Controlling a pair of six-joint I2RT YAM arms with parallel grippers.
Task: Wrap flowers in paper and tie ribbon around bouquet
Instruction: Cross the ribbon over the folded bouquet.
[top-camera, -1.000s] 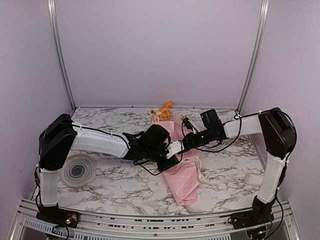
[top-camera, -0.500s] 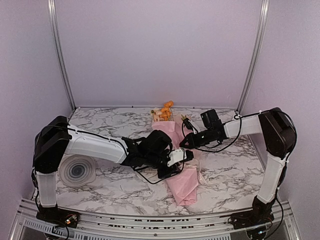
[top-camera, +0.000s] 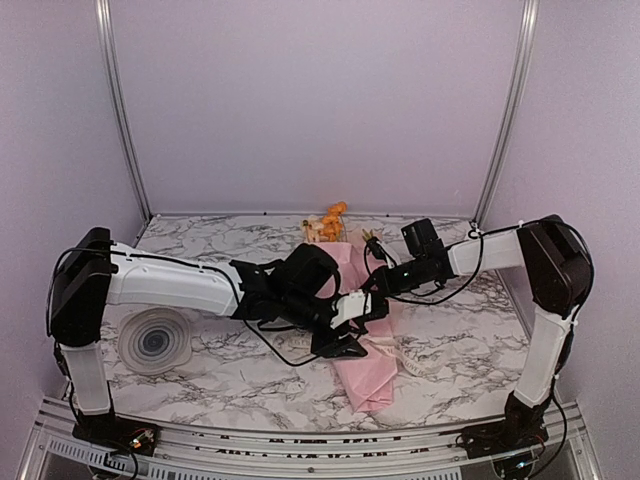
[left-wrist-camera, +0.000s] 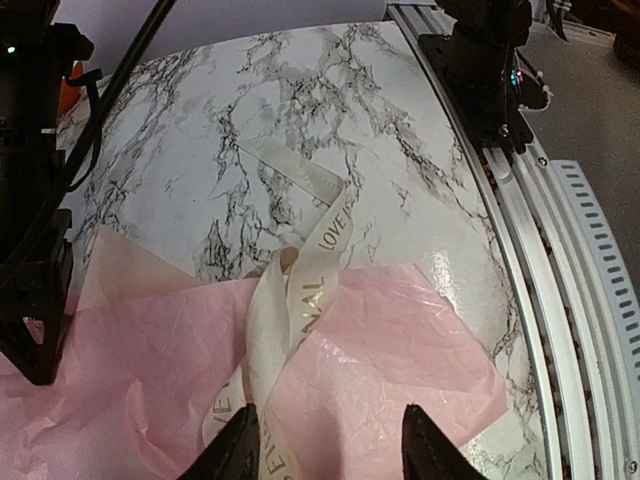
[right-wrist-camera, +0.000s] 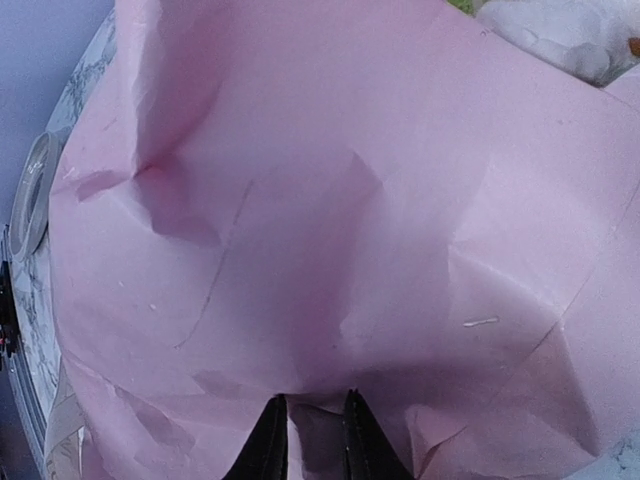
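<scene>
Left end effector (left-wrist-camera: 335, 447): jaws stand apart, nothing held between them. We note the cream ribbon (left-wrist-camera: 315, 270) running just beside one finger, across the pink paper (left-wrist-camera: 400, 350) and out onto the marble table (left-wrist-camera: 300, 90).

Right end effector (right-wrist-camera: 315, 440): jaws nearly together, pinching a fold of the paper.

From overhead, we see both end effectors at the middle of the bouquet (top-camera: 368, 368). It lies mid-table, narrow end toward the arm bases, with the orange flowers (top-camera: 330, 222) at the far end. A grey ringed disc (top-camera: 153, 342) sits well apart on the left.
</scene>
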